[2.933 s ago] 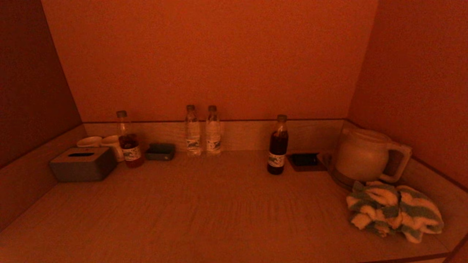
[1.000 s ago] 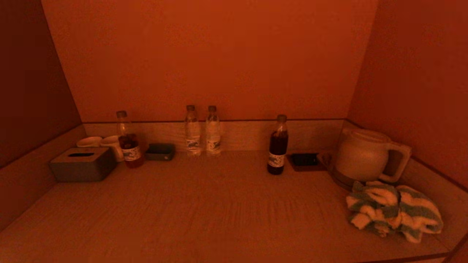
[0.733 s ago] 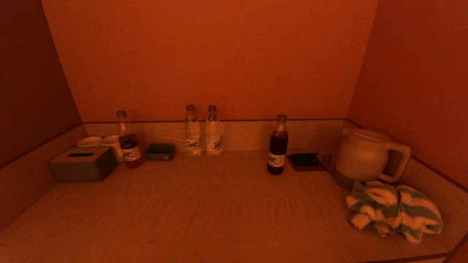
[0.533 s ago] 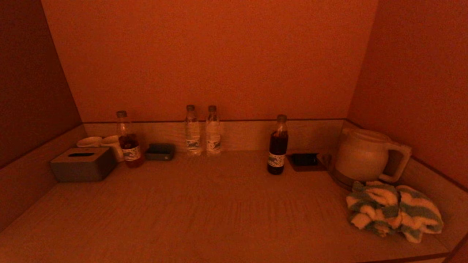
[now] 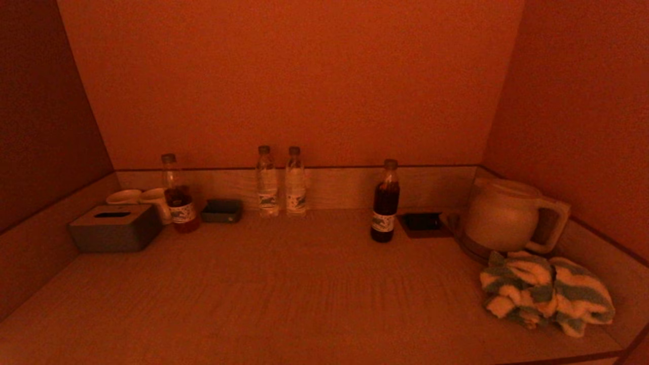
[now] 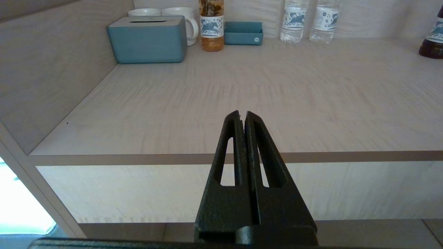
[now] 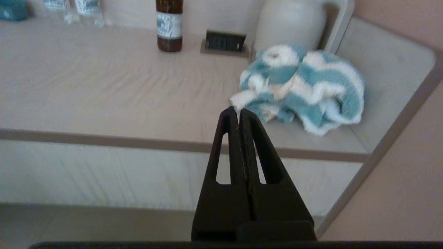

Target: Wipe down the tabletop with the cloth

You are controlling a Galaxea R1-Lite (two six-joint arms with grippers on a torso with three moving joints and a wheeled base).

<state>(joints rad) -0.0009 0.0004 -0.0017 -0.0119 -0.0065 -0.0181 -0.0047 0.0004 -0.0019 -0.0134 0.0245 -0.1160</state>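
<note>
The striped cloth [image 5: 547, 295] lay bunched on the counter [image 5: 284, 294] at its right end, just in front of the white kettle [image 5: 504, 215] and close to the right side wall. Just left of the kettle sat a dark socket plate [image 5: 422, 222], and beside that stood a dark bottle [image 5: 385, 202], both well clear of the cloth. Two clear water bottles [image 5: 280, 182] stood together against the back wall. On the left were a small teal tray [image 5: 222, 210], a half-full amber bottle [image 5: 177, 195], two white cups [image 5: 139, 197] and a tissue box [image 5: 115, 228].

The right tool [image 7: 239, 111] hung before the counter's front edge, its tips pressed together and holding nothing, just short of the cloth's near corner. The left tool [image 6: 241, 114], likewise closed and empty, was parked in front of the counter edge, with bare counter beyond it.
</note>
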